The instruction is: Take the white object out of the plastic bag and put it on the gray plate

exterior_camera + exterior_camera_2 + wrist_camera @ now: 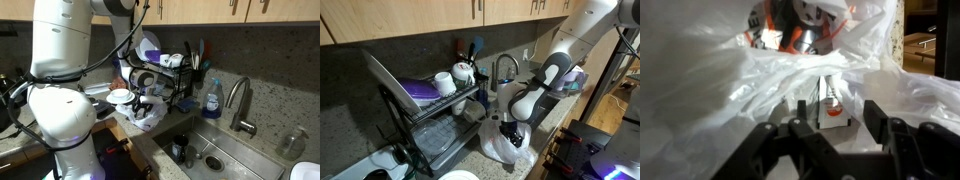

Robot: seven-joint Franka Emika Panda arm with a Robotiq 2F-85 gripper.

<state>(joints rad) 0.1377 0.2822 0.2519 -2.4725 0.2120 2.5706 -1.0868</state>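
The gripper (pixel 836 128) is inside the plastic bag (pixel 730 90) with its fingers apart, one on each side of a white object (pixel 832 116). Whether they touch it is not clear.

Light wooden cabinets (pixel 230 8) run along the top of both exterior views, above a dark speckled stone wall (pixel 275 65), and the indoor light is dim. Below, a pale speckled countertop (pixel 12 152) surrounds a stainless steel sink (pixel 235 155) with a curved metal faucet (pixel 240 100) and a blue soap bottle (pixel 211 100) standing just beside it. A black wire dish rack (pixel 430 125) stands against the wall, holding a purple plate (pixel 420 92) and a white mug (pixel 444 82).
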